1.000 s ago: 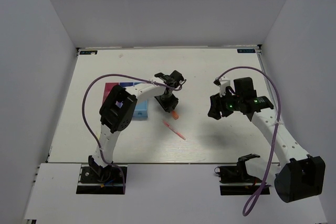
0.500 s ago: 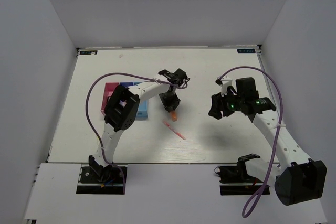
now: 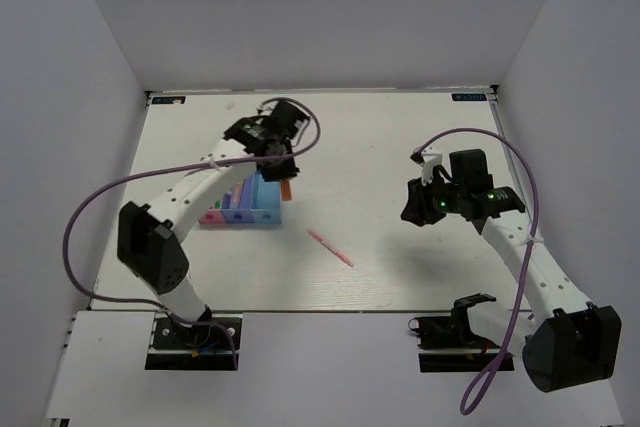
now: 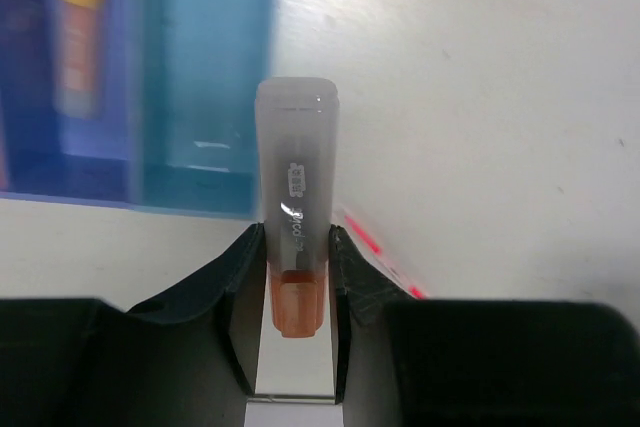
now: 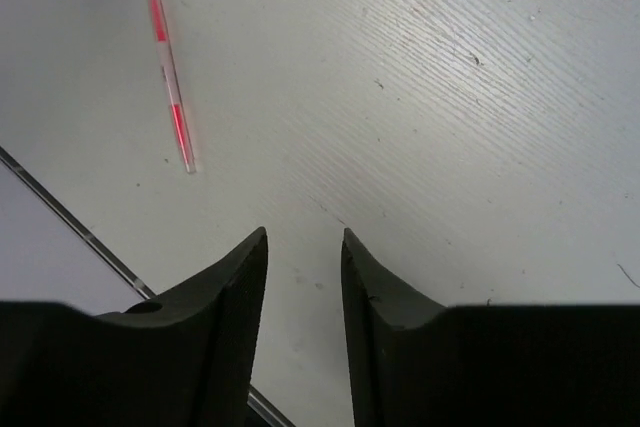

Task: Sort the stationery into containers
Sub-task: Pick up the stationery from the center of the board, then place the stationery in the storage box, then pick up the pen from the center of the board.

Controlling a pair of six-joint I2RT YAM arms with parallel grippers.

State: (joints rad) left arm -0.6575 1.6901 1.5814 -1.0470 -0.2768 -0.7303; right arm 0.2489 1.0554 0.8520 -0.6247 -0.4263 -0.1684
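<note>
End effector [image 3: 283, 179], highlighter [image 4: 297, 197] now beside tray [image 3: 262, 215]

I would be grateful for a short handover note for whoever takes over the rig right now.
Left gripper: shut on the grey-and-orange highlighter, hovering by the tray's light blue compartment.
Right gripper: open, empty, above the table.
Done: an orange-yellow item lies in the dark blue compartment; other contents unclear.
Left to do: drop the highlighter in, then sort the pink pen lying on the table.
</note>
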